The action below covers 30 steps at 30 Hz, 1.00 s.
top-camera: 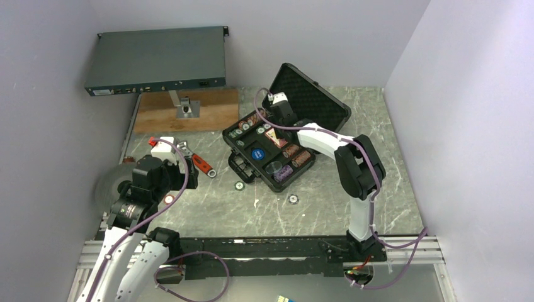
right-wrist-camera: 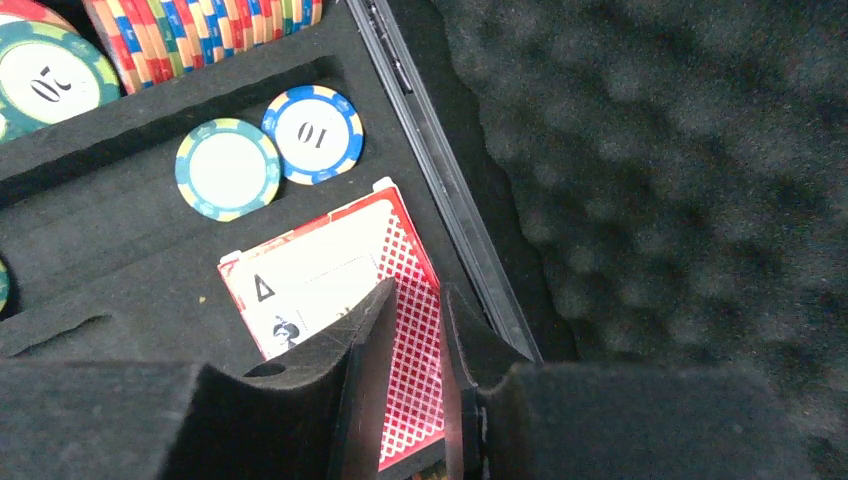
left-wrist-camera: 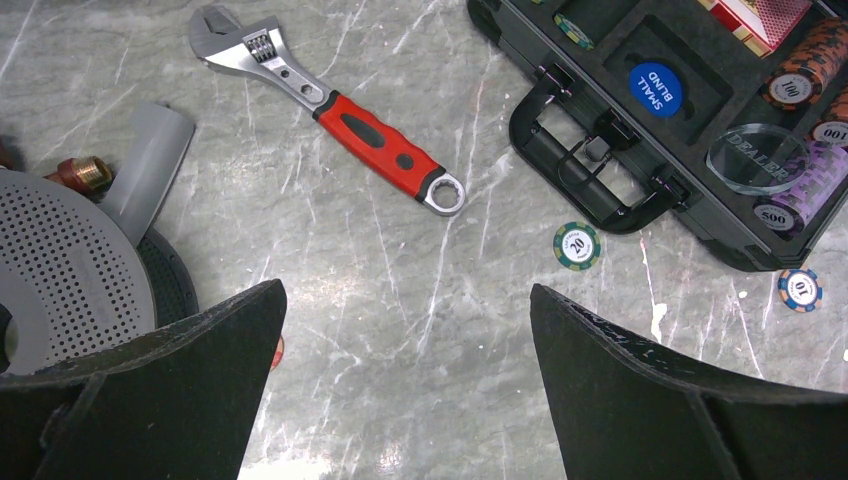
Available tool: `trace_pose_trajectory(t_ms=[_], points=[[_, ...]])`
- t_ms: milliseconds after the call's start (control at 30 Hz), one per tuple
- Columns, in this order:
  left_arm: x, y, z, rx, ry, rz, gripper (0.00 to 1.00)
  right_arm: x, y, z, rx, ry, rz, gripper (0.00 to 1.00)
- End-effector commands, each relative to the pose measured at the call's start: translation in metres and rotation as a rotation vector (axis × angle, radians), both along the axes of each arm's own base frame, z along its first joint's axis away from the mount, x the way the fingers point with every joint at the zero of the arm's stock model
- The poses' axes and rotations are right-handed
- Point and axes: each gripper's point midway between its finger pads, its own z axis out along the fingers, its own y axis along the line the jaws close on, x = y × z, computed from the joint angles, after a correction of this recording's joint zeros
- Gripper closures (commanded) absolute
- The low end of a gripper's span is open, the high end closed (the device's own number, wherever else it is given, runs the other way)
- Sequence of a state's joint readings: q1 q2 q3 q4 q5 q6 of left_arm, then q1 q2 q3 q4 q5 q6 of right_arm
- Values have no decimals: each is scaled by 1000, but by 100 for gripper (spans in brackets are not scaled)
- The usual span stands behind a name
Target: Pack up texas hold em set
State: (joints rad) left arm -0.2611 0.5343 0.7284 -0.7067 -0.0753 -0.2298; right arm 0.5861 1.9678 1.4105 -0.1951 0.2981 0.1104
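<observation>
The black case (top-camera: 247, 168) lies open on the table with its foam lid (top-camera: 312, 94) raised. Its tray holds chip rows, a blue disc (left-wrist-camera: 655, 88) and a clear dealer disc (left-wrist-camera: 757, 158). My right gripper (right-wrist-camera: 412, 330) is inside the case near the hinge, its fingers pinched narrowly on the right edge of the tilted red card deck (right-wrist-camera: 300, 270). Two loose chips (right-wrist-camera: 268, 150) lie in the slot beside it. My left gripper (left-wrist-camera: 405, 330) hangs open above bare table. A green chip (left-wrist-camera: 577, 245) and a blue-orange chip (left-wrist-camera: 800, 289) lie on the table by the case handle (left-wrist-camera: 590, 190).
A red-handled wrench (left-wrist-camera: 370, 140) lies left of the case. A round grey perforated part (left-wrist-camera: 60, 270) sits under my left arm. At the back left stand a wooden board (top-camera: 189, 110) and a flat grey box (top-camera: 157, 60). Walls close in on both sides.
</observation>
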Motion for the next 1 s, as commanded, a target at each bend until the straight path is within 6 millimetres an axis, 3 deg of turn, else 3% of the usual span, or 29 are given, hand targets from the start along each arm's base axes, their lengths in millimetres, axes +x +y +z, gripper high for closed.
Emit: trace_pose_trajectory(t_ms=[0, 267, 433, 567, 667, 800, 967], points=[[4, -1, 10, -7, -39, -2, 1, -44, -27, -61, -70, 218, -8, 74], [4, 0, 10, -9, -41, 2, 1, -41, -24, -28, 1, 187, 33, 71], [4, 0, 10, -10, -42, 3, 1, -38, -12, 25, 45, 106, 71, 67], [4, 1, 10, -8, -42, 7, 1, -43, -1, 64, 59, 55, 102, 52], [4, 1, 10, -6, -40, 7, 1, -55, 7, 84, 91, 44, 132, 43], [4, 1, 10, -7, -42, 8, 1, -79, 5, 97, 131, 69, 140, 38], [4, 1, 11, -9, -46, 7, 1, -125, -13, 89, 128, 157, 91, 31]])
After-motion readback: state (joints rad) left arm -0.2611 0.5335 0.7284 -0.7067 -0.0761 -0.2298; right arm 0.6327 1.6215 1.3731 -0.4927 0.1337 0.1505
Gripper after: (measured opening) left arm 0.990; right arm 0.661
